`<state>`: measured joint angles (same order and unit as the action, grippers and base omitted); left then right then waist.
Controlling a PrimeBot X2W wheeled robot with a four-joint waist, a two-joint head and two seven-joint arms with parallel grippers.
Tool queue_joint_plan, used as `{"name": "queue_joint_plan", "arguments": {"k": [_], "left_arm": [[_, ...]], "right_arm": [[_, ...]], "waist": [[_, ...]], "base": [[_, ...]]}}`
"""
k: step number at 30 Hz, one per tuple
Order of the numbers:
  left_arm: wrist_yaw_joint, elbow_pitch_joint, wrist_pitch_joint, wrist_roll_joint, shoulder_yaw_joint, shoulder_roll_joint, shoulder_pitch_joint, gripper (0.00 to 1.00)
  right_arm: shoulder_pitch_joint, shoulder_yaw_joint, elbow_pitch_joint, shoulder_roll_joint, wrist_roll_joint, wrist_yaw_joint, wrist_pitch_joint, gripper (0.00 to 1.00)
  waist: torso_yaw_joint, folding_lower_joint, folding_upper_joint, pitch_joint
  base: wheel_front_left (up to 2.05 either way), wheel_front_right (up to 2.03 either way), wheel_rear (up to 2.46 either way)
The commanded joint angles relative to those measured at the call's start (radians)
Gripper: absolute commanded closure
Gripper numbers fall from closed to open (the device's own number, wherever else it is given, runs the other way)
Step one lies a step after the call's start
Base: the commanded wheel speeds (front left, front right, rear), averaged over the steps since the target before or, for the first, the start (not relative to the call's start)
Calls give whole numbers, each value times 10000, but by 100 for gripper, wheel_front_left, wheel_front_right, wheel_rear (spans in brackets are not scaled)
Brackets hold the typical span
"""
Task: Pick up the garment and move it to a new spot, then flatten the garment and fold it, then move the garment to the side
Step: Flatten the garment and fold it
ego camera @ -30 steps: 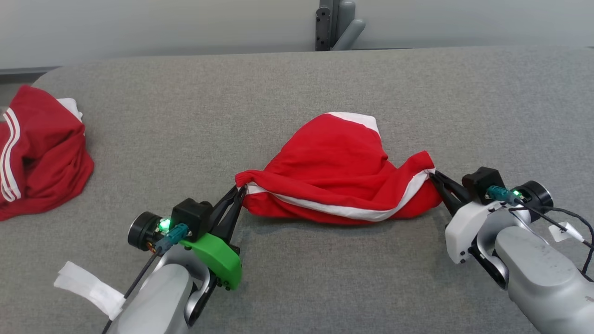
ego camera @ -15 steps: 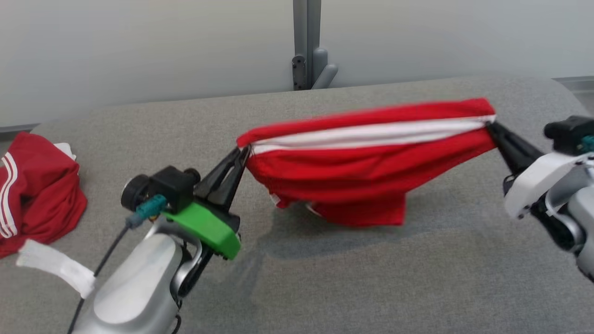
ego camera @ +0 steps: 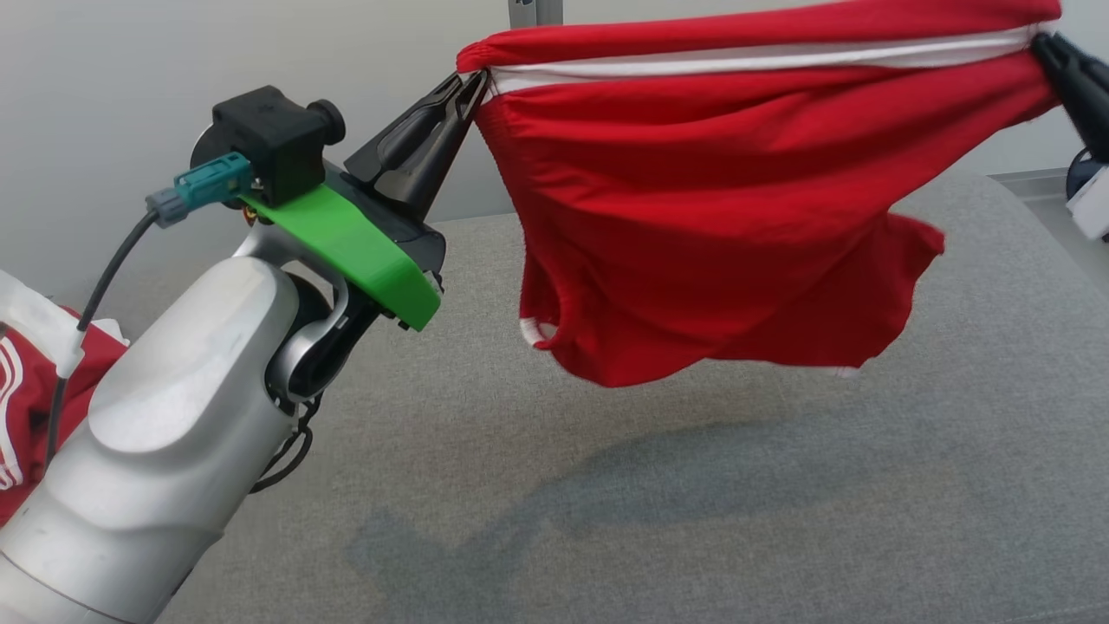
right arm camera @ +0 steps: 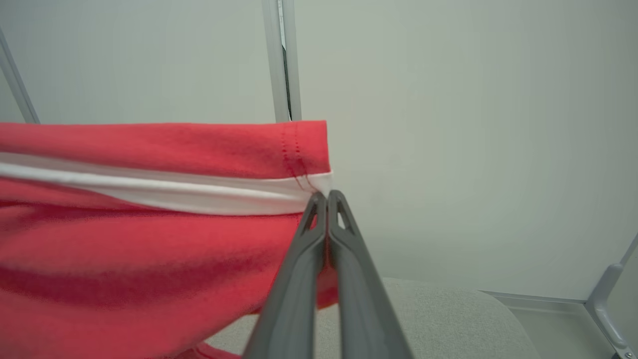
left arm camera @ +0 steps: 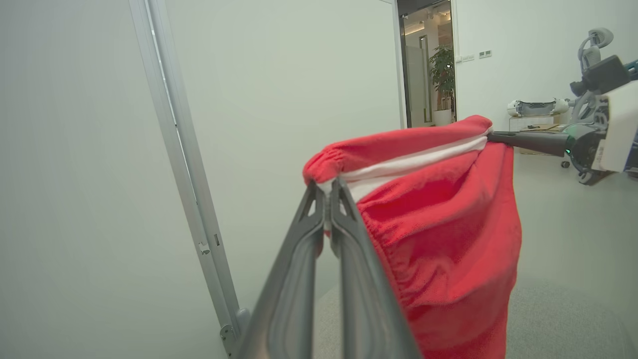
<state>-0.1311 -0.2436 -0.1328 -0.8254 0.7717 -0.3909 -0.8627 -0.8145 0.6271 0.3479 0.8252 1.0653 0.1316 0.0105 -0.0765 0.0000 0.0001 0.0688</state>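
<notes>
1 red garment with a white band along its top edge hangs in the air above the grey table and does not touch it. The top edge is stretched almost straight between 2 grippers, and the rest of the cloth hangs down in loose folds. The garment's shadow lies on the table under it.

The left gripper is clamped on the left end of this top edge. In the left wrist view its 2 dark fingers are pressed together, with the gathered red and white cloth caught between the tips. The right gripper is clamped on the right end of the same edge, just beside a stitched seam, and its 2 fingers are also together on the cloth. Both grippers are high above the table.

At the left end of the table lies a second red garment with white stripes, partly hidden behind the left forearm. Behind the far edge of the table stands a pale wall with a grey metal post.
</notes>
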Motion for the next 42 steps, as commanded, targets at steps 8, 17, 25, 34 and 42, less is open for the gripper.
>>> {"name": "queue_joint_plan", "arguments": {"k": [8,17,25,34,42], "left_arm": [[17,-441,-389,-796,856,-148,-66,100],[16,-1285,-876,-1721,1578,34,1794,100],[26,-2308,-1332,-1223,595,265,3321,100],[20,-1501,-1334,452,-1528,901,4884,100],[17,-1182,-1328,1234,-2382,1172,5738,100]], "right_arm": [[200,735,-209,65,104,-16,-509,100],[1903,2002,500,-874,-214,-14,-71,100],[2518,2866,2611,-2502,-1241,-14,1655,93],[2912,2049,3283,-2956,-2302,-14,2541,0],[2875,1399,2845,-3693,-1824,-13,2170,0]], "waist": [[-203,0,-1,-24],[-329,0,-1,-743],[-231,0,-1,-1904],[16,0,-1,-2294],[-130,0,-1,-2302]], "base": [[0,0,0],[0,0,0],[0,0,0],[0,0,0],[0,0,0]]}}
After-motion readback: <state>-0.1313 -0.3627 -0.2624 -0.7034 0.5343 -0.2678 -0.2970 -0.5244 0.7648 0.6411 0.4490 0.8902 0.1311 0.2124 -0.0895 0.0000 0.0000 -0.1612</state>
